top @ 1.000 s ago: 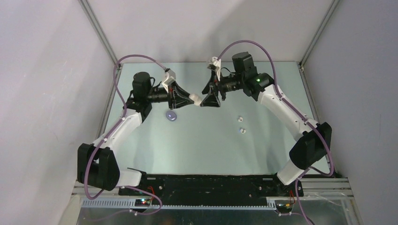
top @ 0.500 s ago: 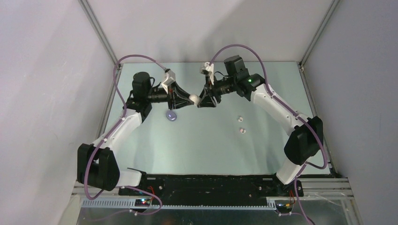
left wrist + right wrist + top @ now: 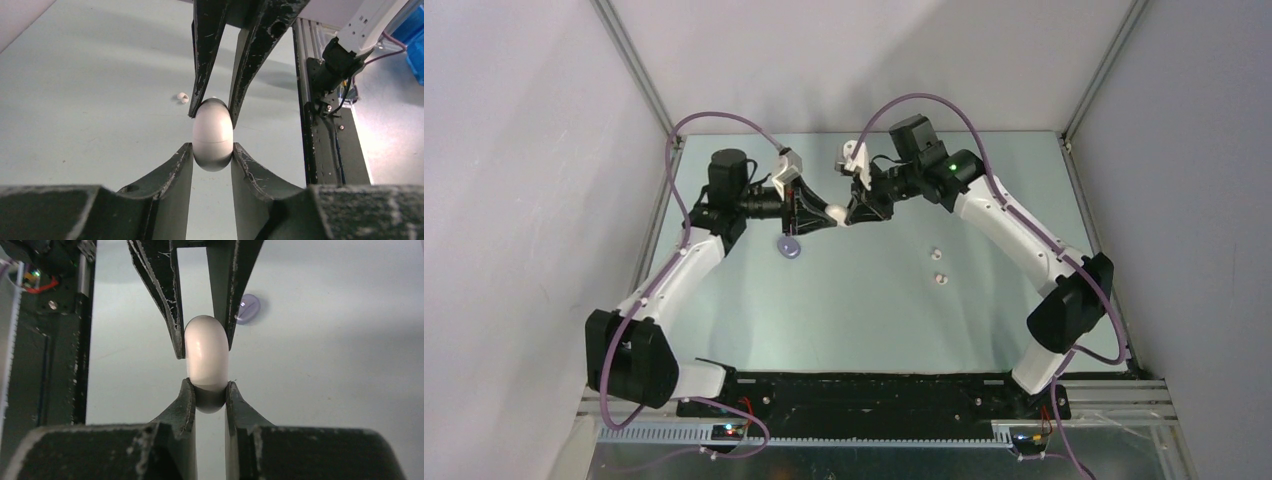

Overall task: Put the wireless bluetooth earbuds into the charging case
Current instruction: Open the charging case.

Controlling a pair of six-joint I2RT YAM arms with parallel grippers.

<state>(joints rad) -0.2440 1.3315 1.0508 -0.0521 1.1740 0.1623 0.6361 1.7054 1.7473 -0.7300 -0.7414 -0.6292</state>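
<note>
Left to right, top view: lilac disc point(image 3: 790, 248) lies on the table point(image 3: 864, 320), just beside and below the left arm's tip. Not part of the job.

Left gripper point(image 3: 212, 150): fingers pressed in on one end of the charging case point(image 3: 835, 212). Right gripper point(image 3: 207, 387): fingers pressed in on the other end. Both wrist views show the pads touching the shell on each side, so I read it as a two-handed hold, with the case in the air over the far middle of the table.

Case axis: the long axis runs along the line between the two grippers, left-right in the top view and roughly level. One domed end points into each palm. The left wrist view shows a faint seam across the body close to my left fingertips. Probably the lid split, can't confirm. The lid looks shut.

Handling, my judgement: light, rigid, glossy shell with rounded ends. It's slippery, and a pinch on the domes could squirt it out. I'd rather grip nearer mid-body with modest force, one side holding the base and the other free for the lid.

Right of the grippers: two earbuds point(image 3: 935, 254) point(image 3: 941, 278) on the table, close together and well apart from the case. Tiny and light, so fiddly to pick. Orientation too small to tell.
</note>
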